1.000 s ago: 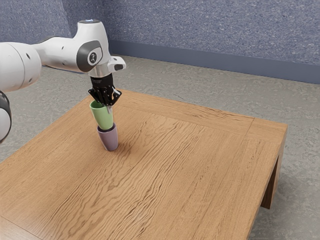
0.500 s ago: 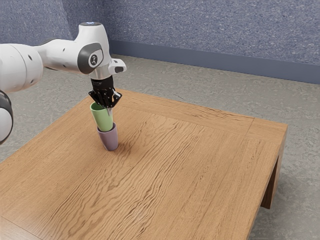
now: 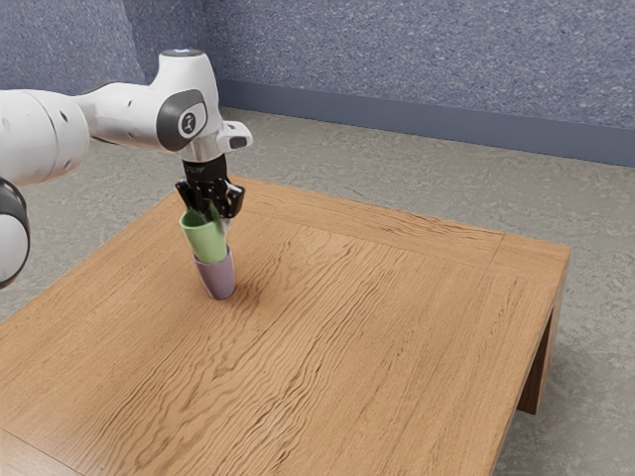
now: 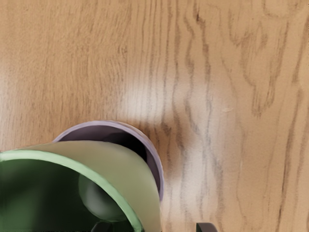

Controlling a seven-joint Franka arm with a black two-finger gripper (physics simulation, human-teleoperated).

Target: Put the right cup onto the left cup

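Careful: the gripper [image 3: 217, 216] is hanging released above the purple cup [image 3: 216, 281], perhaps risking a tipping snag inside the green cup [image 3: 206, 241].

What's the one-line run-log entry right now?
Tapered green cup: leaning, base inside tapered purple cup | purple cup: on wood-grain table | hand: open, astride green cup's wall | next: likely lift clear

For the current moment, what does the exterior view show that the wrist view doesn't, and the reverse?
Exterior view: the arm, the black gripper at the green cup's rim, a table leg, floor and wall.
Wrist view: the green cup's rounded inside bottom.
Both: the green cup reaching into the purple cup, and the wooden tabletop.
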